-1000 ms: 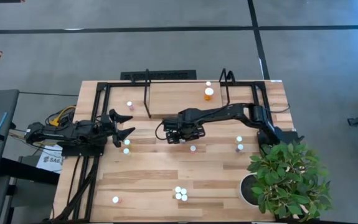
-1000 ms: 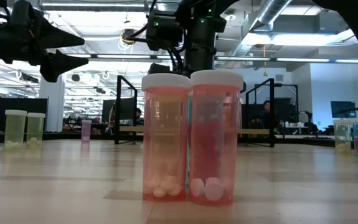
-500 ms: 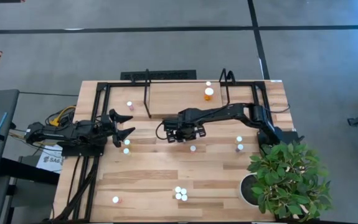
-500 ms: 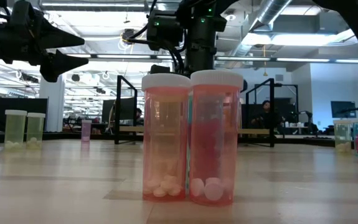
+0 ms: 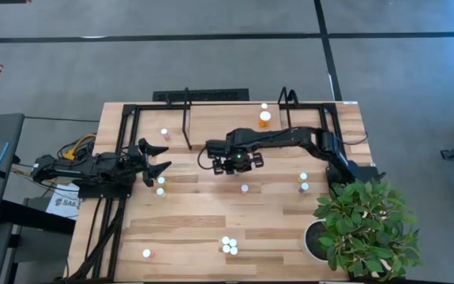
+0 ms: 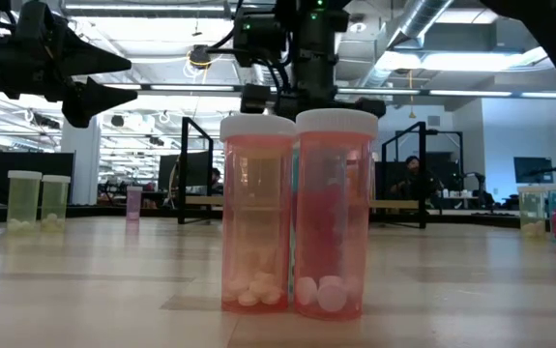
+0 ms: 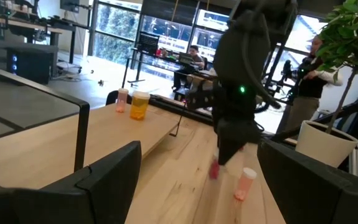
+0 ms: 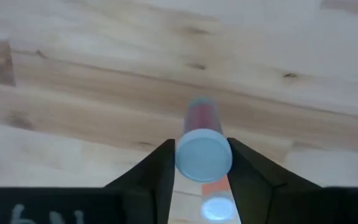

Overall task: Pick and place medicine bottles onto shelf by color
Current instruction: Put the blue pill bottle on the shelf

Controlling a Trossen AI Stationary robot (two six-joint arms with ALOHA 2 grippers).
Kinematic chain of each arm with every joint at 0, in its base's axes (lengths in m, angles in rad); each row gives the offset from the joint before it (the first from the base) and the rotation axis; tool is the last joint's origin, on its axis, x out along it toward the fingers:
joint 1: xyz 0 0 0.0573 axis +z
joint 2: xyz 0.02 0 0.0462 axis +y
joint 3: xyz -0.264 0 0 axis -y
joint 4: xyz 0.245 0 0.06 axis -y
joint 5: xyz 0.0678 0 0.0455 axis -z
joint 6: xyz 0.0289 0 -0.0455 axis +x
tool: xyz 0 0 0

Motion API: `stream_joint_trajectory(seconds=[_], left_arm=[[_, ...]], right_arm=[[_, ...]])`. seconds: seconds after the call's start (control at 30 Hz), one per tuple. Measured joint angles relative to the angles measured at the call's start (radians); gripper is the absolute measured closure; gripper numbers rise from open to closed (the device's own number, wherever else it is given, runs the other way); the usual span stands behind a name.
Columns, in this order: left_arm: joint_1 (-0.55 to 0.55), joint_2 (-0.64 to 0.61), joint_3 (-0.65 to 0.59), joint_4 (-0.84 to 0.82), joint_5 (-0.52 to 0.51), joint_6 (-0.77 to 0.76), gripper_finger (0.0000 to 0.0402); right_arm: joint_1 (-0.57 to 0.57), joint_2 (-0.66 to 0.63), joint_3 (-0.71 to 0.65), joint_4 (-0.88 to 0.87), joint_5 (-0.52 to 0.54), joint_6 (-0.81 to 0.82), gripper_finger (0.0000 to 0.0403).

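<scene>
Two pink plastic medicine bottles with white caps (image 6: 295, 217) stand touching at the near edge of the plank table (image 5: 195, 229). Mid-table, right gripper (image 8: 202, 163) pinches a small teal white-capped bottle (image 8: 203, 152) lifted off the wood, near another bottle (image 5: 245, 188). Left gripper (image 5: 157, 166) waits spread wide at left. Beyond, the black-framed wooden shelf (image 5: 227, 126) carries an orange bottle (image 5: 264, 119).

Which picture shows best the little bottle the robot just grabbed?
The right wrist view: the teal bottle sits squeezed between the right gripper's fingers, white cap facing the camera. The left wrist view shows it small, hanging under that gripper above the table. In the high view the arm hides it, in the low view the near pink bottles do.
</scene>
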Motion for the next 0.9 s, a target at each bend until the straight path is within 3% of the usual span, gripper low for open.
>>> stream_joint_trajectory(seconds=[0.27,0.6,0.9], left_arm=[[0.000,0.000,0.000,0.000,0.000,0.000,0.0090],[0.000,0.000,0.000,0.000,0.000,0.000,0.0090],[0.000,0.000,0.000,0.000,0.000,0.000,0.0090]], right_arm=[[-0.061,0.000,0.088,-0.124,0.034,-0.027,0.0289],[-0.170,0.000,0.133,-0.173,0.041,-0.104,0.0269],[-0.284,0.000,0.134,-0.168,0.044,-0.221,0.0282]])
